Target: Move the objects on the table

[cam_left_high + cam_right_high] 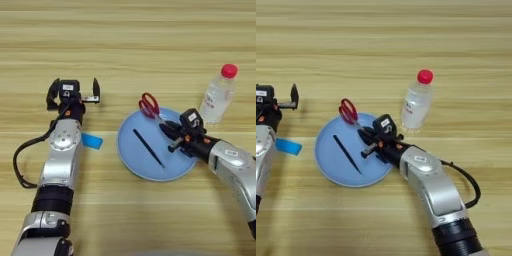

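Red-handled scissors [149, 106] are held just above the far rim of a round blue plate [150, 167], handles sticking out over the rim. Their silver blades run under my right gripper [172, 136], which reaches in from the right and is shut on them. The clear bottle [216, 97] with a red cap stands upright just right of the plate, behind my right forearm. A small blue strip [92, 141] lies flat on the table [130, 45], left of the plate, beside my left arm. My left gripper [73, 93] stands open and holds nothing, farther back than the strip.
A thin black stick [148, 148] lies slantwise in the middle of the plate. A black cable [20, 160] loops out left of my left arm. Another cable [468, 180] curves off my right forearm.
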Tool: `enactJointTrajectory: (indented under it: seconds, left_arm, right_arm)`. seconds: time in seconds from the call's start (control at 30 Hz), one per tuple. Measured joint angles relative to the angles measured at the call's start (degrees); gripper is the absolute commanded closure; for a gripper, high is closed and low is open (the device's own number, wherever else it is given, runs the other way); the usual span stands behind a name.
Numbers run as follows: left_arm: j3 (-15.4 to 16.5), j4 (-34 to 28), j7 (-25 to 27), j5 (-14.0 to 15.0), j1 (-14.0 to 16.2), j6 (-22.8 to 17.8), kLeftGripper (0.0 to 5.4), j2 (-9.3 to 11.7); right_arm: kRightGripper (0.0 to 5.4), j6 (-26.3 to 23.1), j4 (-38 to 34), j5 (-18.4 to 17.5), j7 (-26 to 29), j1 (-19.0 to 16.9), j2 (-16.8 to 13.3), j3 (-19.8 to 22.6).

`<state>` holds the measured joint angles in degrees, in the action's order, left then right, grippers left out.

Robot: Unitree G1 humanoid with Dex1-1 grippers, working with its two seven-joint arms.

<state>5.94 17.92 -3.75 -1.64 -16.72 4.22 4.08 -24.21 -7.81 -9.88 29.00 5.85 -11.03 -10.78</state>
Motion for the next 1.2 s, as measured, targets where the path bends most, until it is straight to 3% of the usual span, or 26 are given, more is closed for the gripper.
enactJointTrajectory:
  seconds: [0.37, 0.67, 0.87, 1.2]
  left_arm:
    - [-0.48, 6.36, -2.72, -2.44, -2.52, 3.43, 0.00, 1.00]
    - [-0.69, 9.79, -3.77, -2.81, -2.82, 4.40, 0.00, 1.21]
    - [-1.32, 9.80, -3.82, -2.82, -2.82, 4.43, 0.00, 1.20]
    - [-1.65, 9.80, -3.89, -2.75, -2.82, 4.49, 0.00, 1.21]
  right_arm:
    - [5.19, 0.14, -3.43, -1.33, -0.29, 0.01, 0.30, 0.30]
    - [5.20, -0.12, -9.22, -2.90, -1.53, 0.05, 0.58, 2.02]
    - [5.20, -2.45, -16.52, -5.84, -3.60, 0.99, -0.27, 6.55]
    - [5.20, -5.40, -23.79, -11.87, -6.35, 6.89, -5.10, 18.05]
